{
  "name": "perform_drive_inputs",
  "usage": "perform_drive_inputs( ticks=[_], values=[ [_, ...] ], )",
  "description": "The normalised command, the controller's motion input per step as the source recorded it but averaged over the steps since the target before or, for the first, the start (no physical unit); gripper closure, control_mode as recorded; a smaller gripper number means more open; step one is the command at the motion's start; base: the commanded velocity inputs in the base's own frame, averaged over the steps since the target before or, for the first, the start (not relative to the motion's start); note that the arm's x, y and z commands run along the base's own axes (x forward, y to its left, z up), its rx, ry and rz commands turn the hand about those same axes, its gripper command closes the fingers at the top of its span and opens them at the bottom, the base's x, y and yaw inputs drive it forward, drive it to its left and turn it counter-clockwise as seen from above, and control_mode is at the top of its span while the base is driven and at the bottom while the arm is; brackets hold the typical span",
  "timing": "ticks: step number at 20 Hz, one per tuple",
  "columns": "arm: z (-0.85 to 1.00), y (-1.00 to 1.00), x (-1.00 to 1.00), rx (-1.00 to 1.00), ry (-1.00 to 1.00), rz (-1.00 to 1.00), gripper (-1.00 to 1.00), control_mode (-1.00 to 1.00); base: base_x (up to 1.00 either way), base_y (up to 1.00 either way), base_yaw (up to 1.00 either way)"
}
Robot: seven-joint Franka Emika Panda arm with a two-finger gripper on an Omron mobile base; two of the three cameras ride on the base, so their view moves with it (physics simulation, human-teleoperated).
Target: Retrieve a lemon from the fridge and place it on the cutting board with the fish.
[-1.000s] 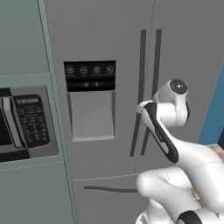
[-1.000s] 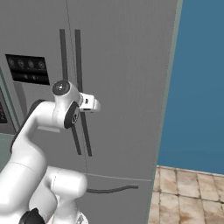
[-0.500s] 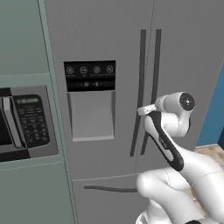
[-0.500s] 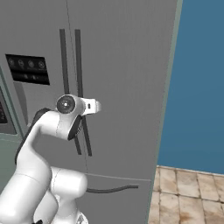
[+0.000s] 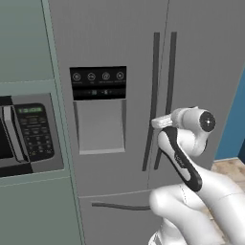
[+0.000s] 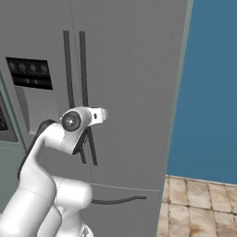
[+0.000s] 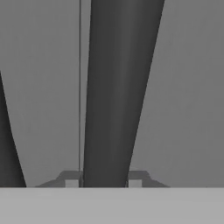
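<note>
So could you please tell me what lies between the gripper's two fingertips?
In the hand view, a dark vertical bar handle of the fridge lies between the gripper fingertips.

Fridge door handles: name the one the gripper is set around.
The right-hand door handle: it runs between the gripper fingertips. The left-hand handle lies outside them.

Arm [image 5: 184,160] bent at elbow, wrist level, fingers [image 7: 71,179] spread apart.

We list the fridge [image 5: 119,48], doors closed, ahead of the arm. Two bar handles [image 5: 154,100] stand side by side at its centre seam. Dispenser panel [image 5: 98,83]: left door. Microwave [image 5: 28,134]: left of the fridge. One handle [image 7: 116,87] stands between the fingers [image 7: 70,180].
</note>
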Motion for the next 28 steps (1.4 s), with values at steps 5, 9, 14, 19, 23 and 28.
perform_drive_inputs(
  ticks=[5,9,14,19,23,28],
  values=[
    [0.40,-0.49,-0.77,0.00,0.00,-0.01,1.00,-1.00,0.00,0.00,0.00],
    [0.38,-0.89,-0.99,0.02,0.00,0.00,1.00,-1.00,0.00,0.00,0.00],
    [0.33,-0.99,-1.00,0.05,0.00,0.00,1.00,-1.00,0.00,0.00,0.00],
    [0.39,-1.00,-1.00,0.08,0.04,0.00,1.00,-1.00,0.00,0.00,0.00],
    [0.01,-0.84,-0.28,0.09,-0.01,0.11,1.00,-1.00,0.00,0.00,0.00],
    [0.02,0.00,-0.25,0.00,-0.05,0.04,-1.00,-1.00,0.00,0.00,0.00]
  ],
)
